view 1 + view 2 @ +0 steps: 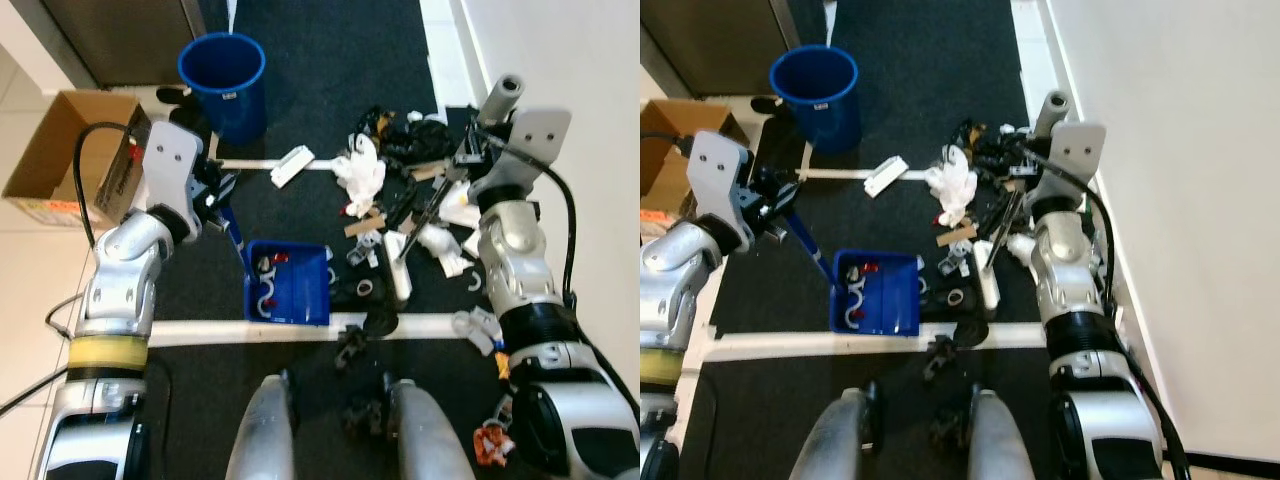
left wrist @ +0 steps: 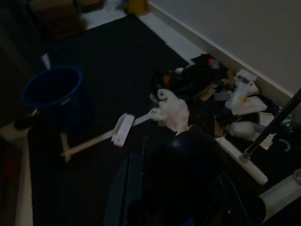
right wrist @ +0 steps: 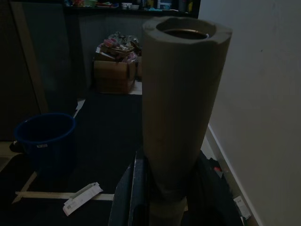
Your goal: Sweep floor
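Right gripper (image 1: 478,152) grips the grey broom handle (image 3: 181,94), slanting down-left to its white head (image 1: 398,270); left gripper (image 1: 215,195) clasps the blue plastic dustpan (image 1: 288,283).

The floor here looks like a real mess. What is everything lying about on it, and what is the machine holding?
Dustpan: one, blue, on the dark carpet before the robot, a few bits inside, its handle at the left tool.
Broom: one, dark stick with a white head, among the litter, grey handle top at the right tool.
Litter pile: one, white, black and brown scraps, by the wall on the right.
Bucket: one, blue, at the left edge of the carpet.
Cardboard box: one, brown, on the pale tiles to the left.
White strips: taped across the carpet.
Left tool: on the dustpan handle.
Right tool: around the broom handle.
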Controlling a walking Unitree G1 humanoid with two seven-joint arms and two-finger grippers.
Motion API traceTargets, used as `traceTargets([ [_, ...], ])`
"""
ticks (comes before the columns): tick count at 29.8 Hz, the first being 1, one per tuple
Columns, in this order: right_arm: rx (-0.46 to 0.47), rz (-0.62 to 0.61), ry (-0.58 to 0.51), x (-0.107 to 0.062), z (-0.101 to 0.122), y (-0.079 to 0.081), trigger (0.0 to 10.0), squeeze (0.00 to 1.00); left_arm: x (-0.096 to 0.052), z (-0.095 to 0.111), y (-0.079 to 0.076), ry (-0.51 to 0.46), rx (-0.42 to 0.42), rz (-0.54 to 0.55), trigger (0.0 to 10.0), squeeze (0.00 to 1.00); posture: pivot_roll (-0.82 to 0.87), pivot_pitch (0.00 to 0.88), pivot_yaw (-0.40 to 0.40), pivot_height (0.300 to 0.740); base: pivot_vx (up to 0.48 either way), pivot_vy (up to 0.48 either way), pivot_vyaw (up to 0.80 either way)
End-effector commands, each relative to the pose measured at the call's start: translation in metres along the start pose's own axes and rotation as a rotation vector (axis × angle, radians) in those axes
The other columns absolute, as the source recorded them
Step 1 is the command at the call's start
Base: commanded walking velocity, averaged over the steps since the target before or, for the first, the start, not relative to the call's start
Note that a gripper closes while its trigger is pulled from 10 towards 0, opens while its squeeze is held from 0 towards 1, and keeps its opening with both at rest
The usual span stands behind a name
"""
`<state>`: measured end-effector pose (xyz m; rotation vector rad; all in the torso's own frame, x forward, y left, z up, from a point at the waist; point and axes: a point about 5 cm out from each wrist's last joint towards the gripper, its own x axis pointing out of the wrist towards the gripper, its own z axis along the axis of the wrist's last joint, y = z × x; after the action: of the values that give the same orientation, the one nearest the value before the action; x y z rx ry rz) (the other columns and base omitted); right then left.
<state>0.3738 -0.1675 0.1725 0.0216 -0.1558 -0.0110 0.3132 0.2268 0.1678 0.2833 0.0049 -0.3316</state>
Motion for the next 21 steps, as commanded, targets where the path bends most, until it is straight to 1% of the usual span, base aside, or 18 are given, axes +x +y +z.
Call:
traceTargets([
  [1,-0.007,-0.003,-0.021,-0.001,0.002,-0.004,10.0,0.0,-0.005,0.0,-0.006,0.002,-0.017,0.009,10.0,0.0,0.0,0.183,0.007,0.74,0.0,0.0,0.0],
  [2,-0.007,-0.003,-0.021,-0.001,0.002,-0.004,10.0,0.0,-0.005,0.0,-0.006,0.002,-0.017,0.009,10.0,0.0,0.0,0.183,0.007,0.74,0.0,0.0,0.0],
  [4,-0.015,-0.004,-0.021,0.0,0.003,-0.006,10.0,0.0,-0.009,-0.005,-0.009,0.02,-0.047,0.035,10.0,0.0,0.0,0.174,0.002,0.74,0.0,0.0,0.0],
  [6,-0.022,-0.005,-0.023,0.0,0.004,-0.007,10.0,0.0,-0.01,-0.006,-0.009,0.029,-0.05,0.046,10.0,0.0,0.0,0.171,0.0,0.74,0.0,0.0,0.0],
  [7,-0.041,-0.003,-0.028,0.001,0.005,-0.008,10.0,0.0,-0.012,-0.007,-0.01,0.033,-0.053,0.046,10.0,0.0,0.0,0.169,-0.001,0.74,0.0,0.0,0.0],
  [9,-0.041,-0.003,-0.028,0.001,0.005,-0.008,10.0,0.0,-0.012,-0.007,-0.01,0.033,-0.053,0.046,10.0,0.0,0.0,0.169,-0.001,0.74,0.0,0.0,0.0],
  [10,-0.055,-0.005,-0.033,0.002,0.007,-0.01,10.0,0.0,-0.014,-0.005,-0.008,0.034,-0.049,0.053,10.0,0.0,0.0,0.167,-0.004,0.74,0.0,0.0,0.0],
  [13,-0.068,-0.025,-0.046,0.005,0.013,-0.019,10.0,0.0,-0.024,0.005,-0.001,0.022,-0.036,0.062,10.0,0.0,0.0,0.166,-0.011,0.74,0.0,0.0,0.0],
  [15,-0.077,-0.035,-0.048,0.006,0.015,-0.024,10.0,0.0,-0.03,0.009,0.004,0.022,-0.046,0.064,10.0,0.0,0.01,0.168,-0.019,0.74,0.0,0.0,0.0],
  [16,-0.077,-0.035,-0.048,0.006,0.015,-0.024,10.0,0.0,-0.03,0.009,0.004,0.022,-0.046,0.064,10.0,0.0,0.01,0.168,-0.019,0.74,0.0,0.0,0.0],
  [17,-0.083,-0.039,-0.047,0.006,0.015,-0.026,10.0,0.0,-0.033,0.011,0.008,0.026,-0.049,0.068,10.0,0.0,0.01,0.168,-0.02,0.74,0.0,0.0,0.0],
  [19,-0.114,-0.047,-0.039,0.006,0.014,-0.03,10.0,0.0,-0.042,0.011,0.022,0.045,-0.06,0.105,10.0,0.0,0.01,0.171,-0.028,0.74,0.0,0.0,0.0],
  [20,-0.114,-0.047,-0.039,0.006,0.014,-0.03,10.0,0.0,-0.042,0.011,0.022,0.045,-0.06,0.105,10.0,0.0,0.01,0.171,-0.028,0.74,0.0,0.0,0.0],
  [21,-0.12,-0.048,-0.034,0.006,0.013,-0.031,10.0,0.0,-0.045,0.011,0.027,0.051,-0.076,0.118,10.0,0.0,0.01,0.17,-0.029,0.74,0.0,0.0,0.0],
])
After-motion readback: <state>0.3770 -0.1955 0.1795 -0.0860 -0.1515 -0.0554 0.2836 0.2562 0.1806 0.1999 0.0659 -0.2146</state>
